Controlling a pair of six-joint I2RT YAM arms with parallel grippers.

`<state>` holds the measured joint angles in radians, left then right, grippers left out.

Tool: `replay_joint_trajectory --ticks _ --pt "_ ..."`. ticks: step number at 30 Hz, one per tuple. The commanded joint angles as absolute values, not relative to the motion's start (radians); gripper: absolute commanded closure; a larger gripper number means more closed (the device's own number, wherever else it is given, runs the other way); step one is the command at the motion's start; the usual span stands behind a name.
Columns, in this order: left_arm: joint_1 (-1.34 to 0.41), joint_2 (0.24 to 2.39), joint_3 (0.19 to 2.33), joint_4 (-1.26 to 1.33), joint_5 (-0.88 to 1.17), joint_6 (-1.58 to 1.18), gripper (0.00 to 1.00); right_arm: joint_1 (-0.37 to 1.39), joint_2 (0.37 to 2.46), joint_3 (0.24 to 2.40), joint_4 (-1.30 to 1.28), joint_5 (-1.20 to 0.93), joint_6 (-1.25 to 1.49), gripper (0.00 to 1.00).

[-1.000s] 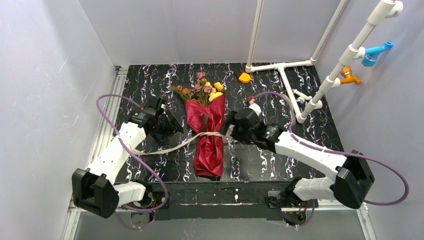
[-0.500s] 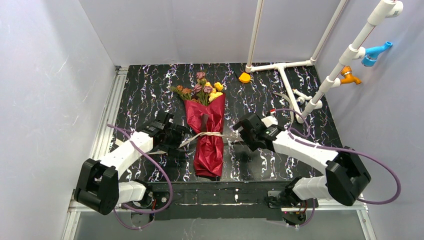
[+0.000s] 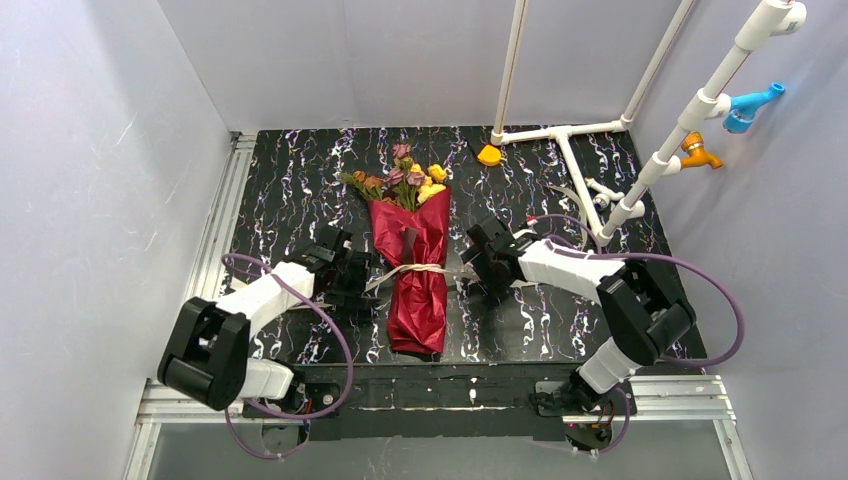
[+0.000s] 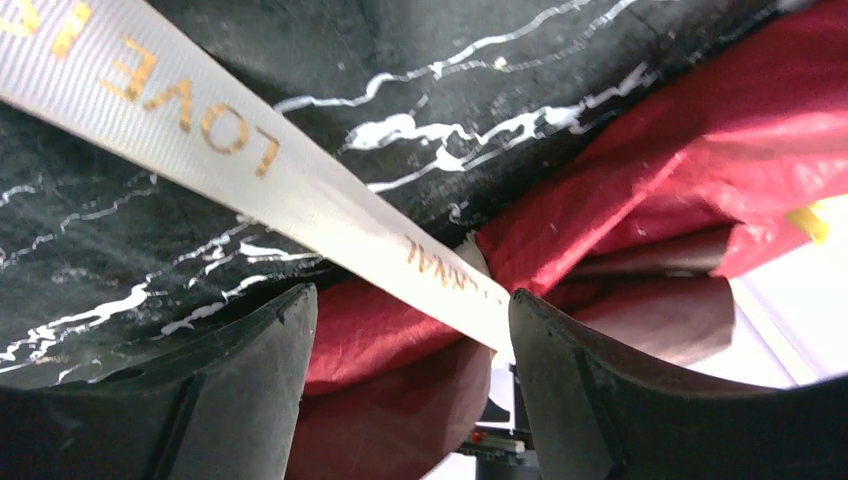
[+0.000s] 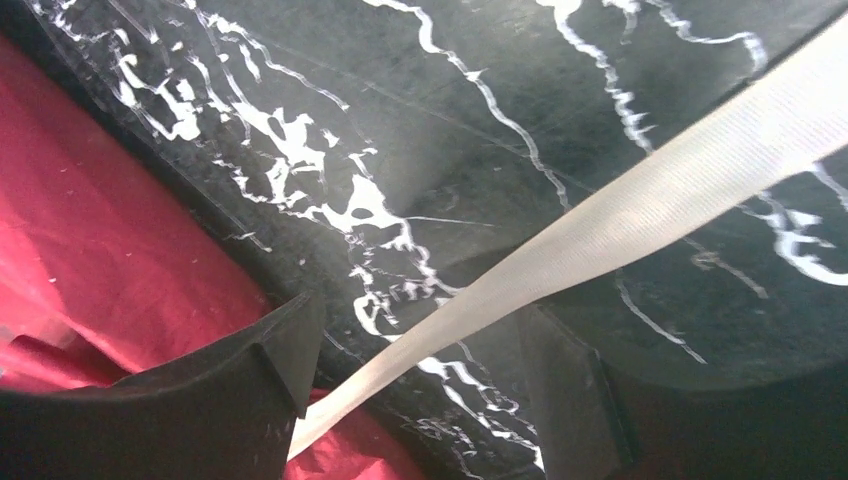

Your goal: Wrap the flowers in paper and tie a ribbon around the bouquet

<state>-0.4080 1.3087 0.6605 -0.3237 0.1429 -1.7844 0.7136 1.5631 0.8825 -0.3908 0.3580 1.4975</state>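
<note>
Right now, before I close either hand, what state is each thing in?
Flowers: wrapped, blooms sticking out of the far end.
Paper: rolled around the stems, lying flat on the table.
Ribbon: across the paper's middle, one end trailing to each side; no knot visible.
Left hand: open, astride the ribbon, not clamping it.
Right hand: open, astride the ribbon, not clamping it.

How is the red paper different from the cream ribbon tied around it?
The crinkly dark red wrapping paper is a wide cone, while the flat cream fabric ribbon is a thin strip. The paper is plain, but the ribbon has gold letters, seen in the left wrist view. The paper runs from far to near, and the ribbon crosses it sideways. Both lie on the black marbled table.
</note>
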Motion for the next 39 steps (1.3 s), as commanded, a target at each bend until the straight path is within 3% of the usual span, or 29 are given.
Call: replay_joint_trajectory --ticks 1,5,11,13,15,22,27,32,39 --pt "-0.411 1.368 0.680 -0.333 0.141 -1.808 0.33 0.710 1.618 0.941 -0.355 0.300 1.440 0.24" --pt "-0.411 1.381 0.691 -0.357 0.098 -1.814 0.38 0.709 1.657 0.953 -0.351 0.271 1.404 0.40" --pt "-0.404 1.469 0.649 -0.235 0.145 -1.822 0.69 0.705 1.688 0.940 -0.326 0.233 1.383 0.84" --pt "-0.404 1.495 0.624 -0.167 0.163 -1.821 0.85 0.701 1.689 0.935 -0.307 0.221 1.363 0.99" --pt "-0.403 1.504 0.605 -0.100 0.179 -1.812 1.00 0.694 1.687 0.930 -0.279 0.209 1.333 0.99" --pt "-0.362 1.477 0.621 -0.064 0.215 -1.686 1.00 0.685 1.565 0.828 -0.004 0.197 1.044 0.99" --pt "-0.122 1.413 0.550 -0.154 0.294 -1.449 1.00 0.467 1.438 0.628 0.203 -0.035 0.951 0.99" --pt "0.178 1.399 0.507 -0.234 0.348 -1.163 1.00 0.309 1.341 0.494 0.212 -0.128 0.860 0.99" --pt "0.304 1.413 0.546 -0.267 0.369 -1.034 1.00 0.207 1.272 0.452 0.180 -0.158 0.818 0.99"
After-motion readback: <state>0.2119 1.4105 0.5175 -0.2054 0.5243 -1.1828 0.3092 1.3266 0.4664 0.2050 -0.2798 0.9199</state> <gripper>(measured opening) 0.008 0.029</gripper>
